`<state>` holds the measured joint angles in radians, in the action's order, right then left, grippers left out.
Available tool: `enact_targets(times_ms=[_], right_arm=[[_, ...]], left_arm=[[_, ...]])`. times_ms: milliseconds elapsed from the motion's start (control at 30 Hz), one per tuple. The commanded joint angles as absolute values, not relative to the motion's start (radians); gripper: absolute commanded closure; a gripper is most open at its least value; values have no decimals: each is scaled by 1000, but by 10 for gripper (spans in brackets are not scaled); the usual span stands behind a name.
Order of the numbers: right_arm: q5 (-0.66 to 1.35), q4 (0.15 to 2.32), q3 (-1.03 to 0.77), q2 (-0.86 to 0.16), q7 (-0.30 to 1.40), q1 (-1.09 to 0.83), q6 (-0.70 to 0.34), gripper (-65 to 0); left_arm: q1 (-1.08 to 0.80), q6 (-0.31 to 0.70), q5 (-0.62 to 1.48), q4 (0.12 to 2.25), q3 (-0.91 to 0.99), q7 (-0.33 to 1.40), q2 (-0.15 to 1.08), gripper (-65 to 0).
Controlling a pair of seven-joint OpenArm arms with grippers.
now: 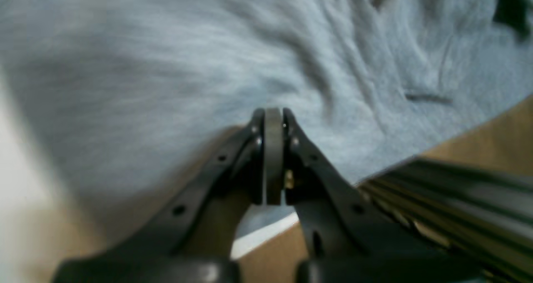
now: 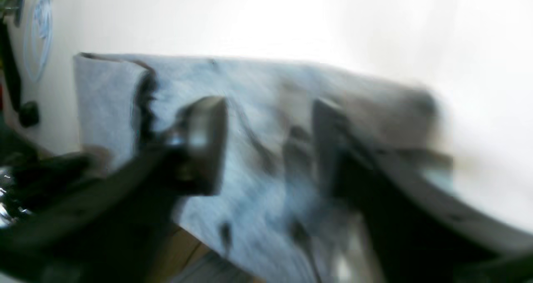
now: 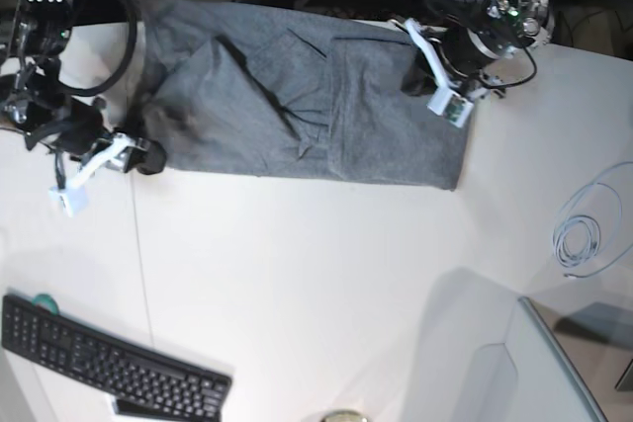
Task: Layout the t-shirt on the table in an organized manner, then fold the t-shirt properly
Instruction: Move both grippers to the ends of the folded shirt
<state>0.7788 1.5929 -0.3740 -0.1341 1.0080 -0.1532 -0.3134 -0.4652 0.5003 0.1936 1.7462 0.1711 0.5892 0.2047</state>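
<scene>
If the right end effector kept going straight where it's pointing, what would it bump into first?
Probably the grey t-shirt. The right end effector is open and aimed at the fabric lying ahead on the white table. The picture is blurry, so depth is uncertain.

The base view is evenly and brightly lit from above and fairly sharp; the white surface [image 3: 316, 264] reads almost flat, with a soft broad shadow toward its near right corner, well away from the t-shirt [image 3: 297, 96]. The shirt's creases show as thin dark lines. The left wrist view is dim and soft: the cloth is streaked with motion blur, worst left of the left gripper [image 1: 273, 125], whose fingers [image 1: 273, 158] are the sharpest part. The right wrist view is heavily smeared, and the surface beyond the shirt is blown out to white glare.
</scene>
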Motion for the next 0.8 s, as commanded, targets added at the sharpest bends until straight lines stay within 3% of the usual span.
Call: enact_targets(times_ms=[0, 67, 167, 367, 533, 767], right_arm=[[794, 1616, -410, -147, 1012, -163, -320, -426], [794, 1618, -458, -145, 1036, -188, -357, -495], [794, 1604, -513, -145, 1066, -199, -473, -495], [794, 1369, -610, -147, 1145, -166, -581, -500], [794, 1254, -605, -147, 1152, -166, -697, -501], [792, 1184, -564, -145, 1185, -168, -698, -501]], left_arm=[[-469, 510, 193, 1762, 231, 579, 214, 0], [-463, 591, 193, 1741, 352, 579, 209, 0], [-410, 698, 193, 1667, 501, 579, 208, 0], [-265, 698, 188, 1472, 704, 579, 222, 0], [-183, 698, 182, 1417, 719, 578, 231, 0], [-140, 698, 180, 1339, 596, 493, 231, 0]])
